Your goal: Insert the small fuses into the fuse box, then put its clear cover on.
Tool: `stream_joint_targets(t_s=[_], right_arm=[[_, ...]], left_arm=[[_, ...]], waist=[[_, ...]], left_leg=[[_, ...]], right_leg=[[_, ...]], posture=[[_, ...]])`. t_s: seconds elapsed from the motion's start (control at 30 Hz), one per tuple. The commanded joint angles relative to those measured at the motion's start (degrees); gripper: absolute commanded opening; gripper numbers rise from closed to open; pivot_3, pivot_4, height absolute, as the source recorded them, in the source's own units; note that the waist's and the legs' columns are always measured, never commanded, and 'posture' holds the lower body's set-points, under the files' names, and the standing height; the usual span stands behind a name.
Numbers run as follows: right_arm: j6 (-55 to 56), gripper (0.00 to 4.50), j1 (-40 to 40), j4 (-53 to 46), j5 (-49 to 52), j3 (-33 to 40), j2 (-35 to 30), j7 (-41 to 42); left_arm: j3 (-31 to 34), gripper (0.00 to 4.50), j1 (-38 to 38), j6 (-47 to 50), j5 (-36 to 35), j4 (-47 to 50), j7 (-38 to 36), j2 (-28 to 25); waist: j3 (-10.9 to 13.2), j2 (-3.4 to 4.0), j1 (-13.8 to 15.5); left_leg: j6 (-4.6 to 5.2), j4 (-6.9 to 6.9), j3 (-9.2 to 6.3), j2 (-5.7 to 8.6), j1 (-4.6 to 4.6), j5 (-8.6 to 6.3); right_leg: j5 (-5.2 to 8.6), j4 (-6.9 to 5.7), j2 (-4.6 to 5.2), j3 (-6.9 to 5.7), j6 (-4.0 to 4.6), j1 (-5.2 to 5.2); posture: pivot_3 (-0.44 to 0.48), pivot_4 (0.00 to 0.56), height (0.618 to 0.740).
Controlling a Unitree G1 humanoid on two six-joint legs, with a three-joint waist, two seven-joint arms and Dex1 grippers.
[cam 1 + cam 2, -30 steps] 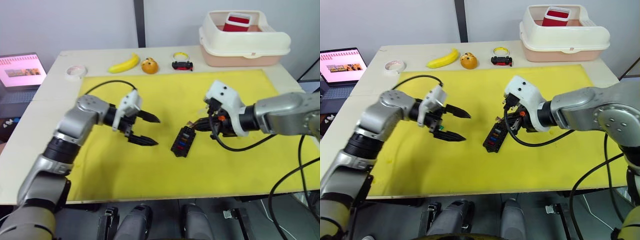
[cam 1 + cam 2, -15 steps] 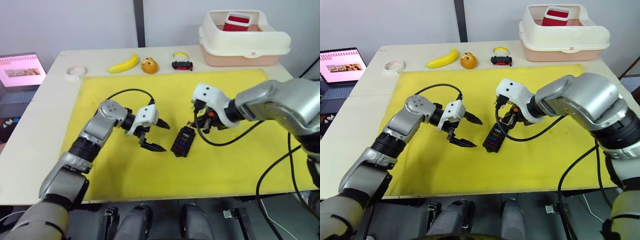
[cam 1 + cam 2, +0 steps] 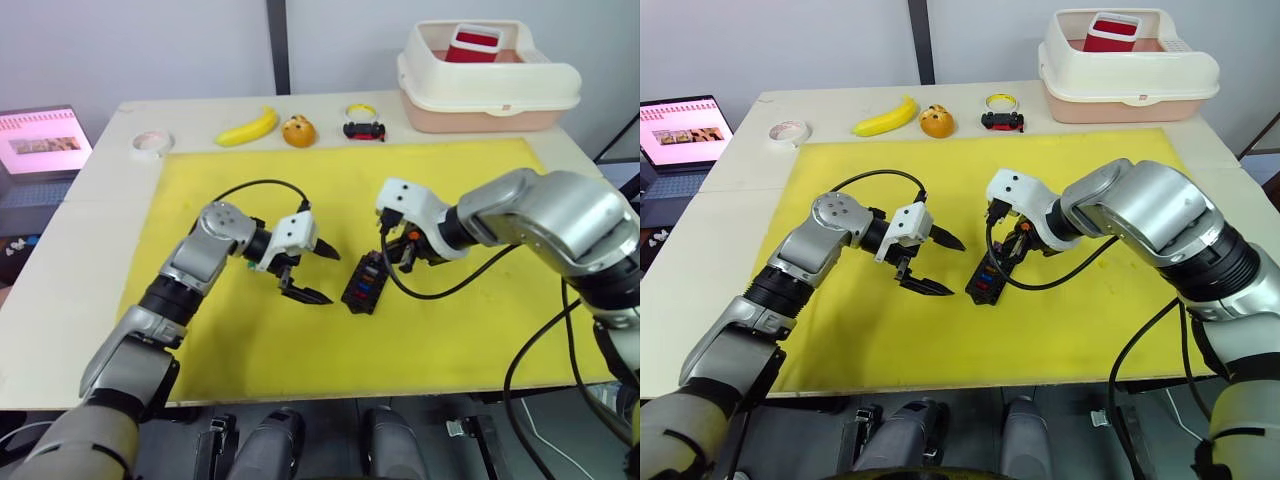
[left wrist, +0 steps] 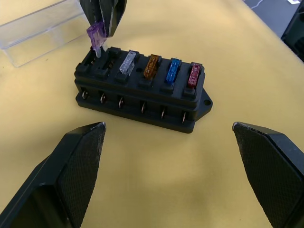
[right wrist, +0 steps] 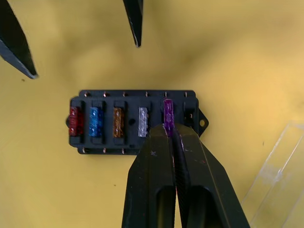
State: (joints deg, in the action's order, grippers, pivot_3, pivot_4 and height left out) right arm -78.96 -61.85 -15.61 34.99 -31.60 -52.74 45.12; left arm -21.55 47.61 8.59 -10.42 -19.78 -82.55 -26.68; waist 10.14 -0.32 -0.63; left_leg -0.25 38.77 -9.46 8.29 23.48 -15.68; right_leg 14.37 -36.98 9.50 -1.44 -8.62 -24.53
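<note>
Purple fuse (image 5: pixel 167 110) pinched in right pincer (image 5: pixel 172 135) over fuse box (image 5: pixel 135 122); left pincer (image 3: pixel 308 272) spread wide, empty.

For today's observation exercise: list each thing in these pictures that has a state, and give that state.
Fuse box: uncovered; four fuses seated, end slot unfilled.
Purple fuse: pinched, tip at a slot.
Clear cover: off, lying on the mat.
Right gripper: shut on the purple fuse.
Left gripper: jaws open, holding nothing.

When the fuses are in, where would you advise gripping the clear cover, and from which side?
Grip the clear cover across its two long walls, near mid-length, coming from above. It is a thin open trough lying flat on the yellow mat, apart from the fuse box.
</note>
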Motion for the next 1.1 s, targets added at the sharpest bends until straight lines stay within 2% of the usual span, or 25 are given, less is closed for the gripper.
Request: stream_joint_targets(t_s=[0.03, 1.1], right_arm=[[0.9, 0.0, -0.1, -1.2, -2.1, 0.5, 0.0, 1.3], [2.3, 0.0, 2.3, -1.4, -9.2, -0.4, 1.2, 5.2]], left_arm=[[0.9, 4.48, 0.2, 0.2, 0.2, 1.8, 0.2, 0.3], [1.1, 4.48, 0.3, -1.6, 1.4, 0.4, 1.2, 1.6]], waist=[[0.0, 0.0, 0.0], [0.0, 0.0, 0.0]], left_leg=[[0.0, 0.0, 0.0, 0.0, 0.0, 0.0], [0.0, 0.01, 0.0, 0.0, 0.0, 0.0]], right_leg=[[0.0, 0.0, 0.0, 0.0, 0.0, 0.0], [0.0, -0.02, 0.0, 0.0, 0.0, 0.0]], posture=[[0.0, 0.15, 0.74], [0.0, 0.15, 0.74]])
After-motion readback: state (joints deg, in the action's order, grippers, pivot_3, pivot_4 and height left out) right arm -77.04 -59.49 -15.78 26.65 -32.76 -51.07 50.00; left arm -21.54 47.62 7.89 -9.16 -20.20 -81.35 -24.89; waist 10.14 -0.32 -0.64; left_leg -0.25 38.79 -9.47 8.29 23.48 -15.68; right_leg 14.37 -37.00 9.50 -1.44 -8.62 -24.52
